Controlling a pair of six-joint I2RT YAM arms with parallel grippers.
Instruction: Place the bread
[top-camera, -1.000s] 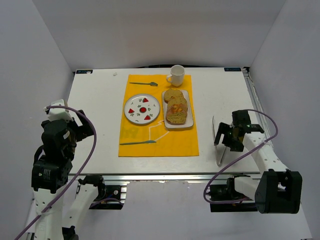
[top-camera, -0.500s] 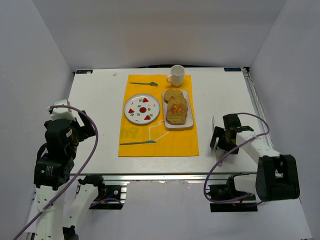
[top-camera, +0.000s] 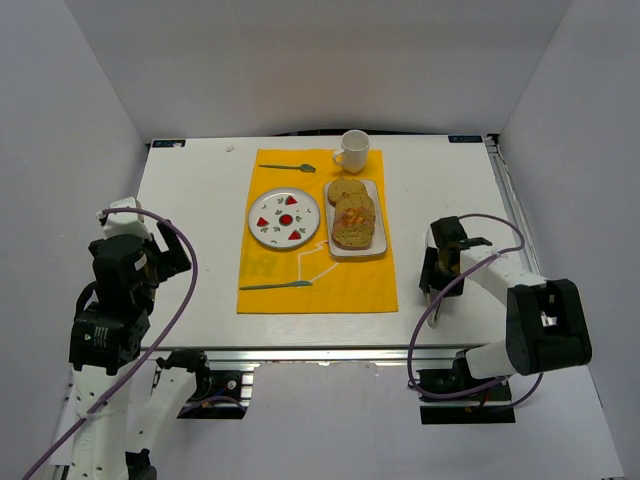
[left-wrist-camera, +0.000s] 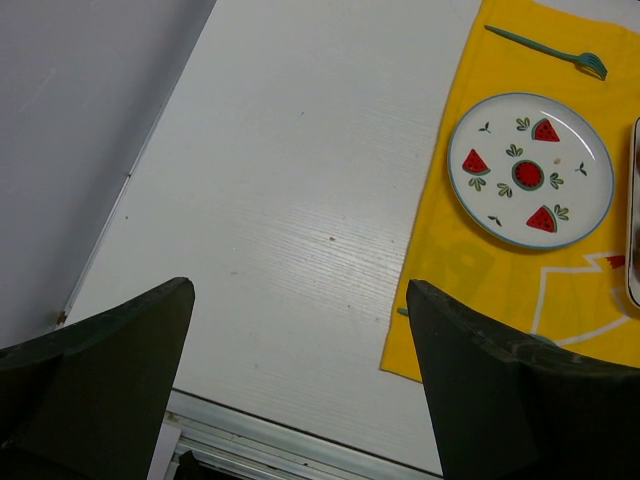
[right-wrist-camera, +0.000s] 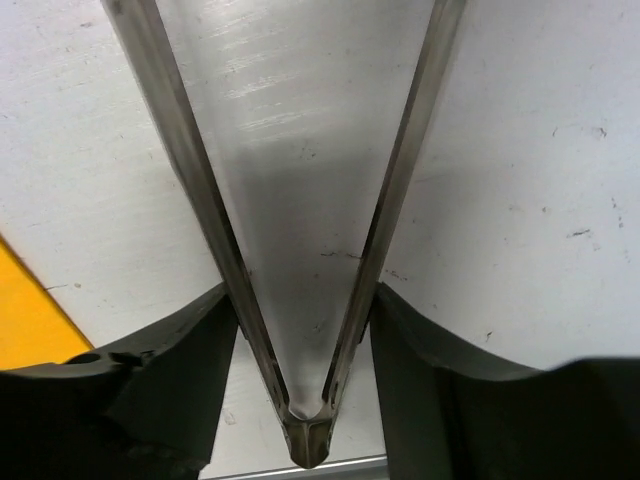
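Several oval, brown-crusted bread slices (top-camera: 352, 214); V-shaped metal tongs (right-wrist-camera: 192, 180) in right jaws.

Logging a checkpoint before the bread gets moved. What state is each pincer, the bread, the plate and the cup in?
Left pincer: open, empty.
Right pincer: closing on the tongs.
Bread: slices overlapping on the white tray, none picked up.
Watermelon plate: empty.
Cup: upright.
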